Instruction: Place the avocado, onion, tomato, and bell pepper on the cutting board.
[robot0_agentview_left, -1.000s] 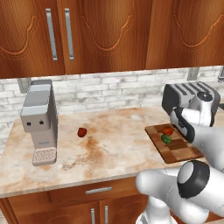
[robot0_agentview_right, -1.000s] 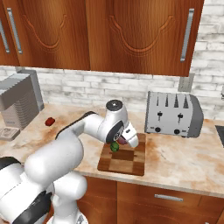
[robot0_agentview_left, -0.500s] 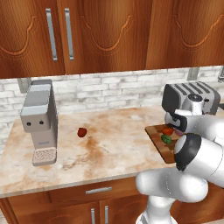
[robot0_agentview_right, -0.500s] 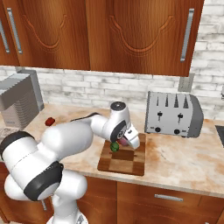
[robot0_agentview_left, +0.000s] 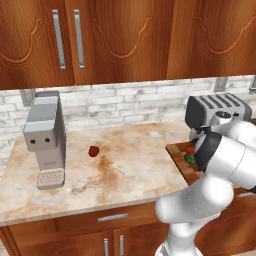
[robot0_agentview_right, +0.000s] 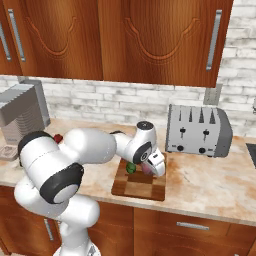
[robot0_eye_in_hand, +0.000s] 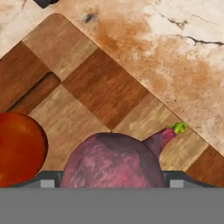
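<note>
My gripper (robot0_eye_in_hand: 111, 180) is shut on the purplish onion (robot0_eye_in_hand: 114, 159), holding it just over the checkered brown cutting board (robot0_eye_in_hand: 105, 87). The right base view shows the gripper (robot0_agentview_right: 153, 167) low over the cutting board (robot0_agentview_right: 137, 188), with the onion (robot0_agentview_right: 147, 168) between the fingers. An orange-red tomato (robot0_eye_in_hand: 19, 146) lies on the board beside the onion. The dark green avocado (robot0_agentview_right: 131, 168) also rests on the board. From the left base view I see the tomato (robot0_agentview_left: 190, 149) and avocado (robot0_agentview_left: 189, 159) at the board's (robot0_agentview_left: 176, 150) far end. The deep red bell pepper (robot0_agentview_left: 93, 150) sits alone on the counter, far left of the board.
A silver toaster (robot0_agentview_right: 198, 131) stands behind the board to its right. A grey coffee machine (robot0_agentview_left: 45, 141) stands at the counter's left end, close to the bell pepper (robot0_agentview_right: 58, 138). Wooden wall cabinets hang above the counter. My own arm's elbow bulks between the left base camera and the board.
The gripper with the onion has sunk a little lower and to the right over the board. My arm's elbow has swung upward. The foods on the board and counter have not moved.
</note>
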